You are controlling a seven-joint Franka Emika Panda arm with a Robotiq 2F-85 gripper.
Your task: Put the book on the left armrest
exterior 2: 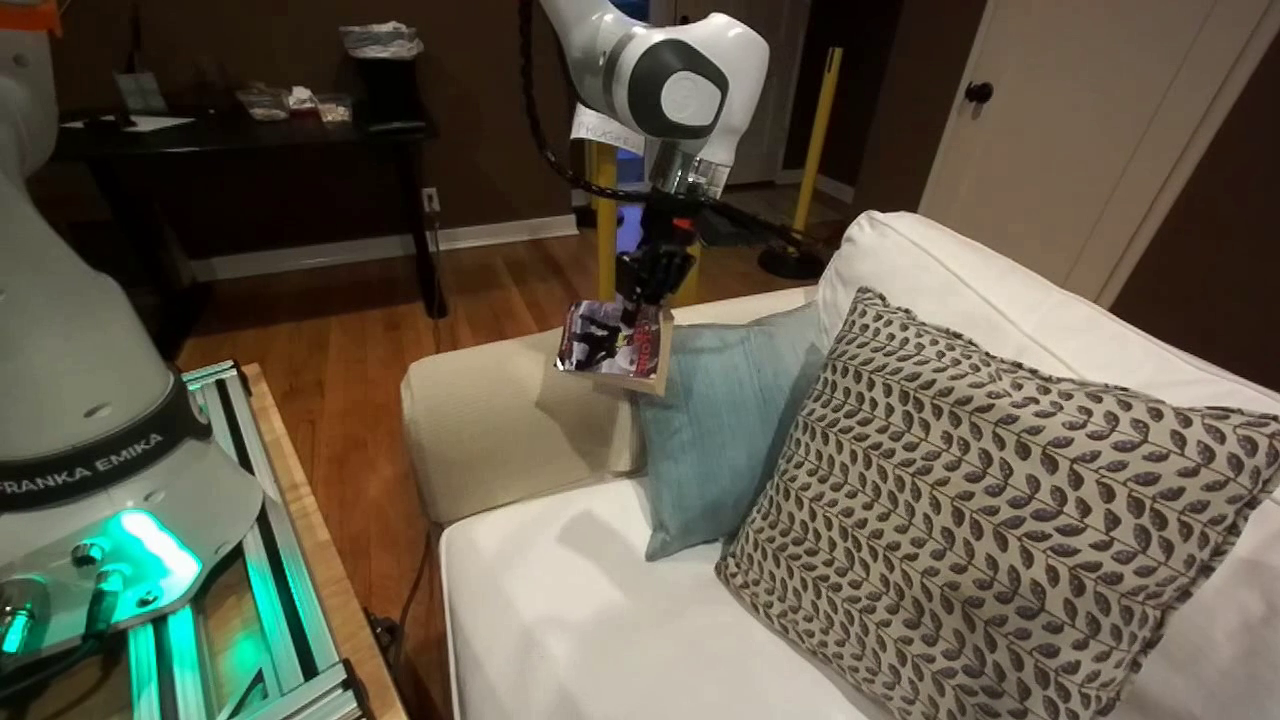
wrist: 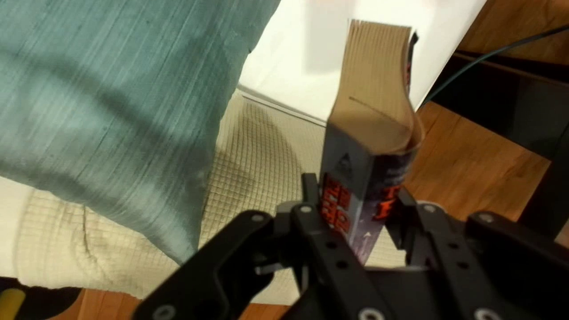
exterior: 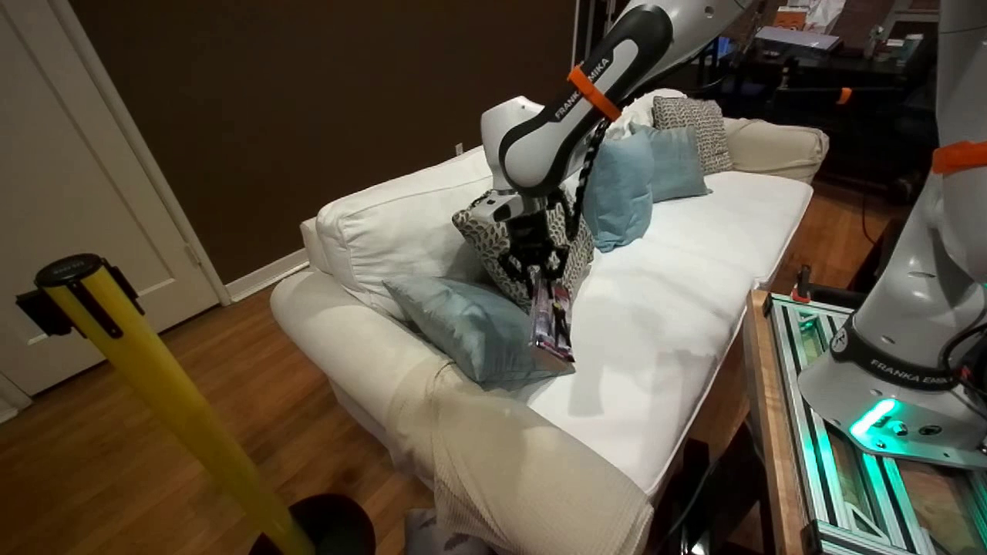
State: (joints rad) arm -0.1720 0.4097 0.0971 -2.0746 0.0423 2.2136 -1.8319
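Book (exterior 2: 606,345) hangs tilted, well apart from the bench (exterior: 775,416), past its long wooden edge and near the left armrest (exterior: 466,412), which lies off one corner of that bench. We find the gripper (wrist: 356,193) drawn in on the book near its spine, as narrow as the thickness allows. Placing is not yet done, in our judgement. Hazards: that edge-only pinch may let the book swing or slip; the blue cushion (exterior 2: 715,430) may be snagged on a low path, though we cannot tell whether the two touch; the armrest's rounded top may let a released book slide off. We note red lettering on a dark cover, bulging tan pages, waffle-textured cream slipcover and streaky, silky-looking cushion cloth.
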